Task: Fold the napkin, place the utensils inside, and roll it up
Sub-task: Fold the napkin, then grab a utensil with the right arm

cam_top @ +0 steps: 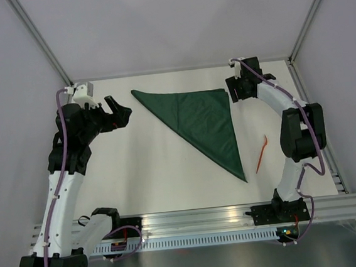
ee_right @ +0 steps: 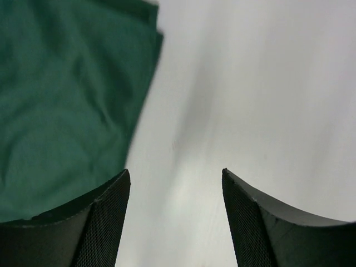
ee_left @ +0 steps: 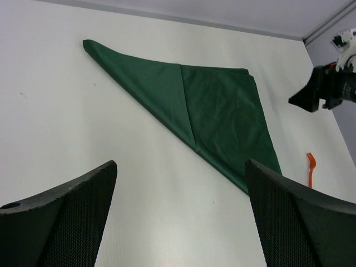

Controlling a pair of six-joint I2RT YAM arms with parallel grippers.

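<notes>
Dark green cloth, the napkin (cam_top: 202,121), lies on the white table (cam_top: 156,173) as a triangle, so one diagonal fold is judged complete. Its long folded edge runs from the far-left tip to the near-right tip, and the square corner sits far right. The orange-red utensil (cam_top: 262,154) lies near the napkin's right edge, not touching it, presumably set aside so that folding could come first.

The right gripper (cam_top: 231,92) hovers at the far-right corner. Its wrist view is somewhat blurred and shows the fingers (ee_right: 100,222) spread fairly wide. Only bare table lies between them, with the cloth off to one side — nothing is held.

The left gripper (cam_top: 122,113) stands apart from the far-left tip, its fingers (ee_left: 78,211) wide and empty.

Probable next step: carrying the utensil onto the cloth.
</notes>
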